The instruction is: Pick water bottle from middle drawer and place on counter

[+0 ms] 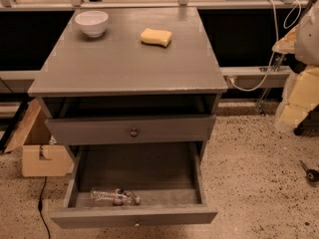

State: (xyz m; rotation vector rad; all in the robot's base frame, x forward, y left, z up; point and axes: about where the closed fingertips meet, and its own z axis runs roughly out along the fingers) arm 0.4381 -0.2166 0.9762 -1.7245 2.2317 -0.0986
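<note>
Water bottle [114, 197] lies on side in open middle drawer [134, 216], left of centre, near front wall. Nothing covers it. Closed drawer [130, 130] directly above. Counter [129, 63] carries white bowl [91, 23] and yellow sponge [156, 37], apart. Cardboard box [42, 156] on floor at left. Pale shapes [301, 91] at right edge cut off, part of gripper. Gripper partly in frame; jaws open.

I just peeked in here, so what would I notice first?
The middle drawer stands wide open at the bottom, with a water bottle lying on its side near its front left. Up on the counter, a white bowl sits at the back left, with a yellow sponge to its right. The gripper is partly in view.
</note>
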